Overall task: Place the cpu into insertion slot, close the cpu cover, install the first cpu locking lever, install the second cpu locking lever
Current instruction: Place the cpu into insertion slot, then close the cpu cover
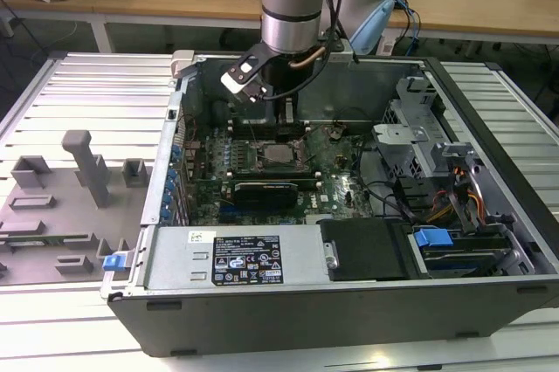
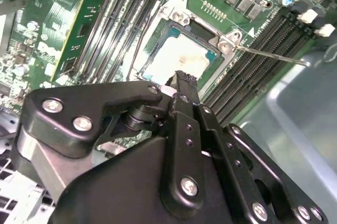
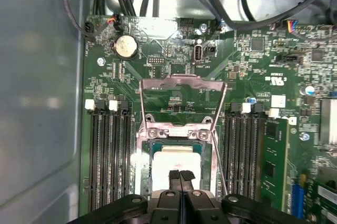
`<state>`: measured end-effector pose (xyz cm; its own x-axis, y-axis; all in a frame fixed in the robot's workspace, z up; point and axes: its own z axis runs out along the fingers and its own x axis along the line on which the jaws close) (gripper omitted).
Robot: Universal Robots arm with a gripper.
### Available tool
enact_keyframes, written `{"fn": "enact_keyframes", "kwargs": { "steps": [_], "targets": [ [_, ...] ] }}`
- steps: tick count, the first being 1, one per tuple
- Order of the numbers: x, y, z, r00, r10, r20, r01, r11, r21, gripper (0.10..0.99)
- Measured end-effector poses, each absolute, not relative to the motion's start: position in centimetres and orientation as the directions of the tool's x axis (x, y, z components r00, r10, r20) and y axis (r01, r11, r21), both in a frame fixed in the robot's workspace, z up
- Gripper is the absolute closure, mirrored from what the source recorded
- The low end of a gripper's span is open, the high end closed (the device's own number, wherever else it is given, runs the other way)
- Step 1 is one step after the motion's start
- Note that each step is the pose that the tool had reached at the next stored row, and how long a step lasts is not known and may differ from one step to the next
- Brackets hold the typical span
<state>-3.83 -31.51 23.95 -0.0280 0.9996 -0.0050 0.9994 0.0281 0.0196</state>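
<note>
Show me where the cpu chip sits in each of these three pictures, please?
Exterior view: the cpu is a pale square in the middle of the green motherboard.
First wrist view: the cpu lies in its socket, just past the fingers.
Second wrist view: the cpu is the pale square just beyond the fingers.
Shared landmark: the green motherboard around it.

Pale sq. cpu (image 3: 168,161) flat in insertion slot (image 3: 206,153), cpu cover (image 3: 181,80) open.

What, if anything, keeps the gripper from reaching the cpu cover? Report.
Probably nothing, so yes: the gripper, shut, hangs over the seated cpu, and the open cpu cover stands just beyond, nothing between them.
</note>
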Motion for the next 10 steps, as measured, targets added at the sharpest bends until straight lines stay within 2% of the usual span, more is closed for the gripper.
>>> {"fn": "enact_keyframes", "kwargs": {
  "steps": [10],
  "targets": [
    [-3.83,-31.51,23.98,-0.028,1.000,-0.005,0.999,0.028,0.020,0.980]
  ]
}}
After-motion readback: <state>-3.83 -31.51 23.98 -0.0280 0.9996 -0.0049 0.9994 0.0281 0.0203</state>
